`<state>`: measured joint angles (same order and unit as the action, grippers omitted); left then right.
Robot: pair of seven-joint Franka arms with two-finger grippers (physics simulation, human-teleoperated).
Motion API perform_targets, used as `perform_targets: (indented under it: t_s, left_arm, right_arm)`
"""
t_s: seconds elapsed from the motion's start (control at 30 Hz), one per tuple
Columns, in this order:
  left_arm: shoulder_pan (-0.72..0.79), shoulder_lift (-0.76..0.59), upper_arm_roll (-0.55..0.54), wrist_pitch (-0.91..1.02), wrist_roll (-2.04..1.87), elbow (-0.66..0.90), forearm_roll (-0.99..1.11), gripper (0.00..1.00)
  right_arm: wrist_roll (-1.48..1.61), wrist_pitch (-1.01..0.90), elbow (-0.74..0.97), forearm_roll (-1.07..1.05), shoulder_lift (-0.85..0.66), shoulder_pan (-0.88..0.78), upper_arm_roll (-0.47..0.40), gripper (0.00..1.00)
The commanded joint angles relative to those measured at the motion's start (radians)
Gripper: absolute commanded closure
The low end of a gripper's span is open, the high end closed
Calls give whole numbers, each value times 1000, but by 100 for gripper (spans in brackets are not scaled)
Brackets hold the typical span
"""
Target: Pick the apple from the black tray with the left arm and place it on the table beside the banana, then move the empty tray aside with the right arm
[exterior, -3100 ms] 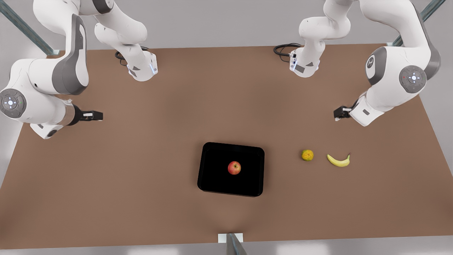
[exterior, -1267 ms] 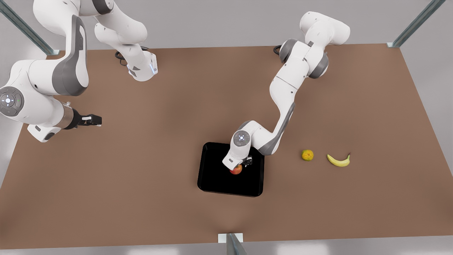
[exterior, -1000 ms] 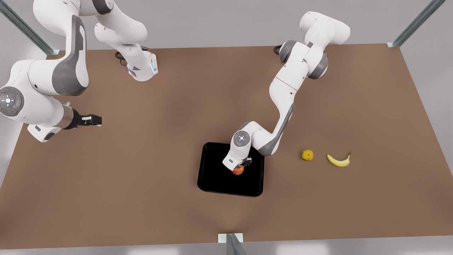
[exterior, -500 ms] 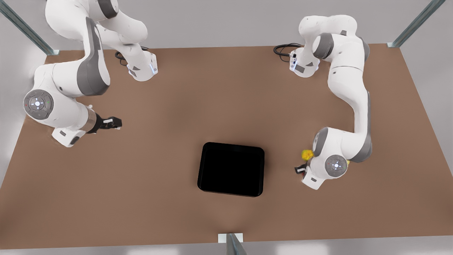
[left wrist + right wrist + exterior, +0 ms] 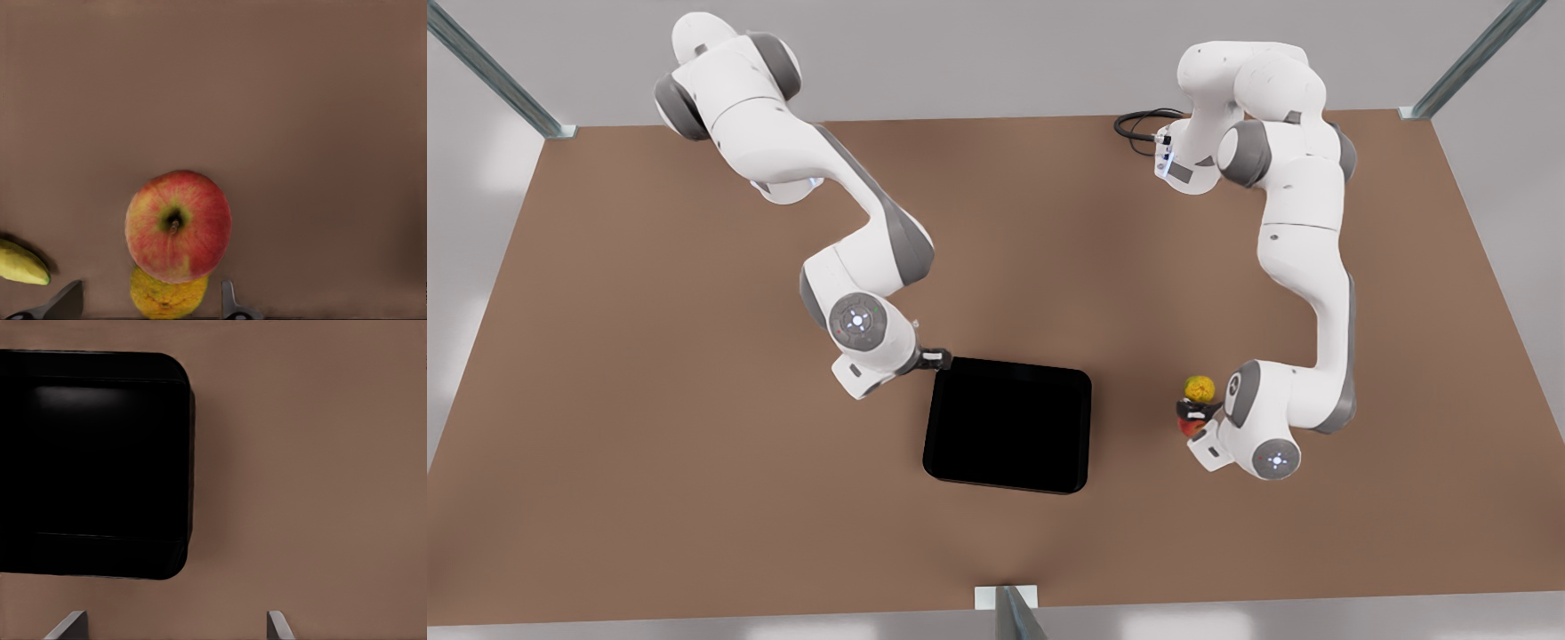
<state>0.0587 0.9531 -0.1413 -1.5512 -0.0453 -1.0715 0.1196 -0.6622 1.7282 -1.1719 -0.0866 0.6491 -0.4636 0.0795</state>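
Note:
The red apple (image 5: 1189, 428) (image 5: 178, 225) rests on the brown table, touching a small orange fruit (image 5: 1199, 388) (image 5: 167, 299). My left gripper (image 5: 1199, 412) (image 5: 147, 303) hovers over the apple, open, with its fingers clear of it. One end of the banana (image 5: 20, 264) peeks in beside them; in the front view the left arm covers it. The black tray (image 5: 1009, 485) (image 5: 187, 453) lies empty at mid-table. At its far corner on the front view's left sits my right gripper (image 5: 935, 358) (image 5: 173, 625), open and apart from the rim.
Both arm bases stand at the table's far edge, with a black cable (image 5: 1138, 120) by the one on the front view's right. A metal post (image 5: 1009, 613) rises at the near edge. Bare table surrounds the tray.
The right arm has swung in from the front view's left side to the tray's corner. The left arm has shifted slightly, and the apple now shows on the table by the orange fruit.

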Motion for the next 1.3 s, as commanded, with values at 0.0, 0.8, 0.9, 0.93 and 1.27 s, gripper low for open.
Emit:
perform_targets:
  t_s: [0.0,0.8,0.9,0.93,1.27]
  left_arm:
    - [0,-72,0,8,239,1,29,0]
    - [-74,-677,197,-245,94,-406,-213,0]
    - [-53,-671,183,-260,18,-403,-213,0]
    - [-51,-672,183,-260,-5,-401,-213,0]
    - [-23,-663,178,-257,-1,-360,-212,0]
  right_arm:
    - [-692,194,1,-1,18,10,-3,0]
    - [-237,399,-8,175,184,-41,-9,0]
    - [-181,396,-9,177,187,-7,-17,0]
    - [-177,396,-9,179,187,-7,-18,0]
    - [-160,390,-20,177,238,-18,32,0]
